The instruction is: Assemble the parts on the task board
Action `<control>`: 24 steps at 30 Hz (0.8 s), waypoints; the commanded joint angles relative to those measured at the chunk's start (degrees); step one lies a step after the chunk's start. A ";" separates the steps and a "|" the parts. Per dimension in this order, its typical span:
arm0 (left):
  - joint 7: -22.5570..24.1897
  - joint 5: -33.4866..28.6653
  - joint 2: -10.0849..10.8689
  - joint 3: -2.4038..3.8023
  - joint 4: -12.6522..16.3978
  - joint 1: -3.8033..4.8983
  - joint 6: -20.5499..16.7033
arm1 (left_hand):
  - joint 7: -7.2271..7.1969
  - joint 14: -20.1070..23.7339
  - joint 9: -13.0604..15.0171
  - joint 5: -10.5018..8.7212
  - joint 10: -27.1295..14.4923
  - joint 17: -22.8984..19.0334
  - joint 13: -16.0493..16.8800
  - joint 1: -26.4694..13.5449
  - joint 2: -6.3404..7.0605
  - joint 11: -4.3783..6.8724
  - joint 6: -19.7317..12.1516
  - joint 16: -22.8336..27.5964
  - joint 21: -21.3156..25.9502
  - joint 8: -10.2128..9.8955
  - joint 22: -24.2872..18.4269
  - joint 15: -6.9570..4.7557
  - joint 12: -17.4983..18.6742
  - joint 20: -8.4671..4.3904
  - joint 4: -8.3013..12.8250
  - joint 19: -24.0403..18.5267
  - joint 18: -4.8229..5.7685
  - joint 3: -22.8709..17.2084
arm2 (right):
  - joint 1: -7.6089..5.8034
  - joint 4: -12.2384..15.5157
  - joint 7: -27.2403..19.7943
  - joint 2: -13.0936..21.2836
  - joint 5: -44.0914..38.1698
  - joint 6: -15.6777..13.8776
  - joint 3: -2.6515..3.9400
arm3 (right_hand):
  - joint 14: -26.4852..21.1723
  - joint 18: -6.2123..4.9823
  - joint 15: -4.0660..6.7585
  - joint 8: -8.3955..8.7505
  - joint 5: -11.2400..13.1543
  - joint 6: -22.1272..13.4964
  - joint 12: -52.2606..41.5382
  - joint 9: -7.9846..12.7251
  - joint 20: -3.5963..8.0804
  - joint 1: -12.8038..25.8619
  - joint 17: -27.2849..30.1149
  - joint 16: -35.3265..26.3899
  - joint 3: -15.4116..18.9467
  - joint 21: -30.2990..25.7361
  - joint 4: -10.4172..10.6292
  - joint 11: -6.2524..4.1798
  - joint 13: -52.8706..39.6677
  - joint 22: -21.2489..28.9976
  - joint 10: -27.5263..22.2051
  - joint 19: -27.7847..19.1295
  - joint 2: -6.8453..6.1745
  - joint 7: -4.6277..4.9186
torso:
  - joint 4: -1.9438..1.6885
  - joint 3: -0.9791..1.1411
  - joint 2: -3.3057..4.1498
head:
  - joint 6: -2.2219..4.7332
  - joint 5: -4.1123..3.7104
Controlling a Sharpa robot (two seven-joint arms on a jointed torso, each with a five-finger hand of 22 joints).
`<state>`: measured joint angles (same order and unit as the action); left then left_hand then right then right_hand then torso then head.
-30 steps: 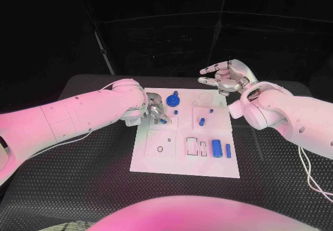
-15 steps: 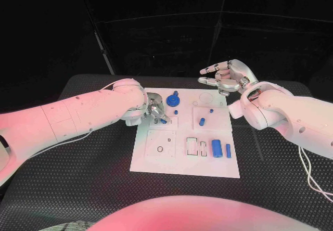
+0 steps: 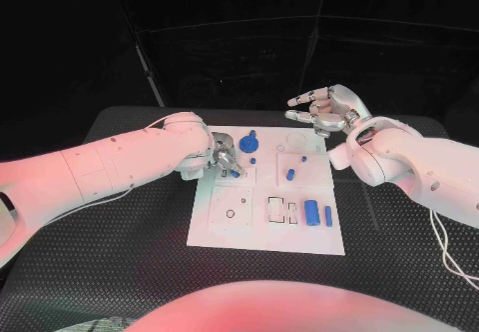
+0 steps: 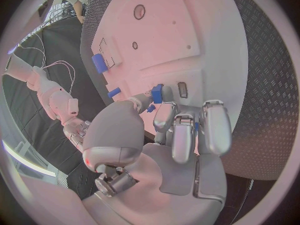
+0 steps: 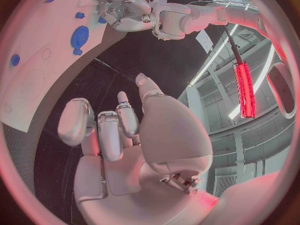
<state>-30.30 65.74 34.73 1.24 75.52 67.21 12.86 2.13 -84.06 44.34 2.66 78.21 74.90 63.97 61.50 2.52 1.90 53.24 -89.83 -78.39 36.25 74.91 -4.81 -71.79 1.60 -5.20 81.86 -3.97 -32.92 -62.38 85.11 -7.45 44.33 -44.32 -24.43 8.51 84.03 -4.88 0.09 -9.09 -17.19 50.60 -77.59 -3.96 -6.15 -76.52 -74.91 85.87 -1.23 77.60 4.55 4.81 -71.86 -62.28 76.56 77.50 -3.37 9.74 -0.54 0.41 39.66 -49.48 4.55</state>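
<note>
The white task board (image 3: 268, 200) lies in the middle of the black table. My left hand (image 3: 221, 158) is low over the board's far left part and pinches a small blue part (image 4: 157, 93) between thumb and a finger, close to the board surface (image 4: 187, 30). My right hand (image 3: 327, 109) hangs raised beyond the board's far right corner, fingers apart and holding nothing. On the board lie a blue round disc (image 3: 248, 143), a small blue peg (image 3: 252, 160), a short blue piece (image 3: 291, 174), a blue cylinder (image 3: 311, 210) and a thin blue bar (image 3: 327, 216).
Rectangular and round recesses (image 3: 275, 209) show in the board's near half. The black ribbed table mat (image 3: 120, 235) spreads wide on both sides of the board. A white cable (image 3: 444, 242) trails along the table's right side.
</note>
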 commanded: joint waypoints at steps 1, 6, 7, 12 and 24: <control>-1.58 1.52 0.01 -0.66 -0.43 -0.78 2.62 | -0.44 -5.94 0.11 0.08 0.24 15.10 0.12 -0.32 -0.27 0.31 0.17 -0.17 0.15 0.32 3.75 -0.27 -0.06 -0.22 7.64 0.38 0.55 -7.14 | -0.10 0.19 -0.29 0.03 -0.06 0.31 0.04 | 3.81 -0.41 -0.17 -0.26 0.13 -0.13 -0.22 -0.02 0.04 0.41 -5.14 -0.15 0.26 -0.34 0.05 -0.24 0.00 0.05 -0.01 -0.23 0.36 -0.19 | -0.01 0.00 -0.01 | -0.03 0.06; -1.58 1.97 0.06 -0.68 -0.37 -0.78 2.62 | -0.63 -5.94 0.32 0.07 0.41 15.10 0.25 -1.02 -0.23 0.45 0.52 -0.17 0.04 0.76 3.92 -0.37 -0.24 -0.29 7.33 0.50 0.59 -6.11 | -0.10 0.20 -0.31 0.05 -0.06 0.29 0.04 | 3.81 -0.41 -0.17 -0.26 0.13 -0.13 -0.22 -0.02 0.04 0.41 -5.14 -0.15 0.26 -0.34 0.05 -0.24 0.00 0.05 -0.01 -0.23 0.36 -0.19 | -0.03 0.00 -0.03 | -0.09 0.06; -1.58 1.99 0.07 -0.69 -0.36 -0.78 2.60 | -0.65 -5.94 0.34 0.07 0.41 15.10 0.25 -1.11 -0.21 0.47 0.55 -0.17 0.04 0.81 3.93 -0.38 -0.25 -0.30 7.28 0.50 0.59 -5.96 | -0.10 0.20 -0.31 0.05 -0.06 0.29 0.04 | 3.81 -0.41 -0.17 -0.26 0.13 -0.13 -0.22 -0.02 0.04 0.41 -5.14 -0.15 0.26 -0.34 0.05 -0.24 0.00 0.05 -0.01 -0.23 0.36 -0.19 | -0.03 0.00 -0.03 | -0.10 0.08; -1.56 2.10 0.13 -0.69 -0.27 -0.79 2.27 | -0.85 -5.94 0.49 0.06 0.54 15.10 0.36 -2.31 0.42 0.61 0.84 -0.17 -0.03 1.18 4.06 -0.50 -0.41 -0.41 6.68 0.60 0.62 -4.01 | -0.10 0.19 -0.34 0.05 -0.06 0.26 0.04 | 3.81 -0.41 -0.17 -0.26 0.13 -0.13 -0.22 -0.02 0.04 0.41 -5.14 -0.15 0.26 -0.34 0.05 -0.24 0.00 0.05 -0.01 -0.23 0.36 -0.19 | -0.05 0.00 0.00 | -0.09 0.04; -1.37 2.26 0.50 -0.70 0.80 -1.22 -2.49 | -1.34 -5.94 0.65 0.08 0.88 15.10 0.80 -1.06 -1.12 1.08 1.10 -0.17 -0.51 1.63 4.63 -0.88 -0.86 -0.71 7.12 1.02 0.76 -3.03 | -0.10 0.20 -0.42 0.09 -0.06 0.19 0.04 | 3.81 -0.41 -0.17 -0.26 0.13 -0.13 -0.22 -0.02 0.04 0.41 -5.14 -0.15 0.26 -0.34 0.05 -0.24 0.00 0.05 -0.01 -0.23 0.36 -0.19 | -0.03 0.00 -0.03 | -0.14 0.09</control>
<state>-30.21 67.28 35.11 1.11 76.40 66.78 11.02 1.02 -84.06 44.86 2.65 79.14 74.91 64.70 59.10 3.00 2.67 54.37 -89.82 -78.71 37.52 74.91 -5.23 -72.47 1.03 -0.95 82.44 -3.96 -33.35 -62.38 85.14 -7.46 44.40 -44.32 -24.43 8.50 84.03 -4.88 0.09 -9.09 -17.19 50.60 -77.59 -3.96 -6.15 -76.52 -74.90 85.87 -1.23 77.60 4.56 4.81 -71.86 -62.28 76.56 77.50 -3.37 9.74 -0.58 0.40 39.66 -49.61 4.61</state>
